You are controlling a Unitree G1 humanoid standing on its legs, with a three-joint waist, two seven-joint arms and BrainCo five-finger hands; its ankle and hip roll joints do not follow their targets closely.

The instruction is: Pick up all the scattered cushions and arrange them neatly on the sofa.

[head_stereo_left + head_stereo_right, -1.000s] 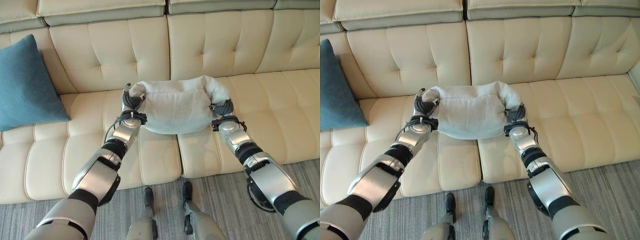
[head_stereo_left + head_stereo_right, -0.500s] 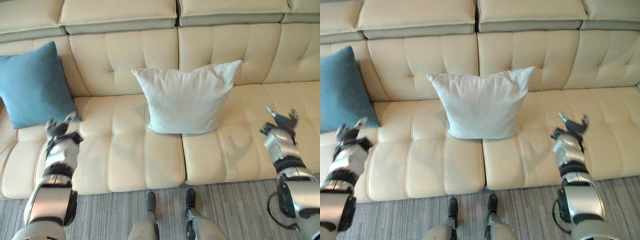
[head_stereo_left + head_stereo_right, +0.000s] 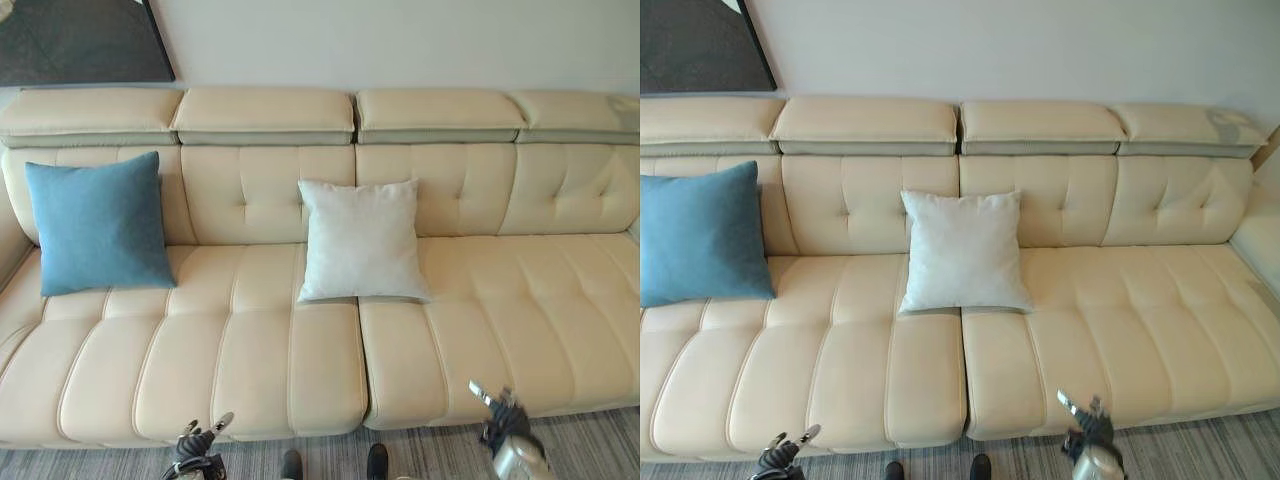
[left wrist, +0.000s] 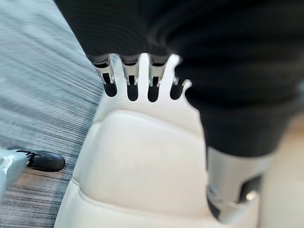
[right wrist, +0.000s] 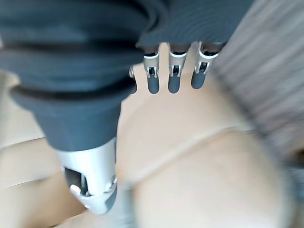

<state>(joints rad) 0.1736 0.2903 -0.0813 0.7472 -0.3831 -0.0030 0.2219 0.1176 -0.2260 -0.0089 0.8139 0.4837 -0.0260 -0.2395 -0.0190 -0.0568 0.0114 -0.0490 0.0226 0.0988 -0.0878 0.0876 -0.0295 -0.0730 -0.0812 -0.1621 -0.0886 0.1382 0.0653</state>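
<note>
Now the white cushion [image 3: 362, 241] stands upright against the sofa [image 3: 500, 330] backrest, released. Both the left hand [image 3: 198, 441] and right hand [image 3: 502, 417] have dropped away, fingers open and empty; this placement looks done

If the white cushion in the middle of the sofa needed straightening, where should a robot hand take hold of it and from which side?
Probably by its two side edges near the upper corners, coming from the front. The white cushion stands upright, leaning on the sofa backrest, so its back is blocked while the sides and top are free. Both the left hand and right hand are open, low at the seat's front edge.
</note>
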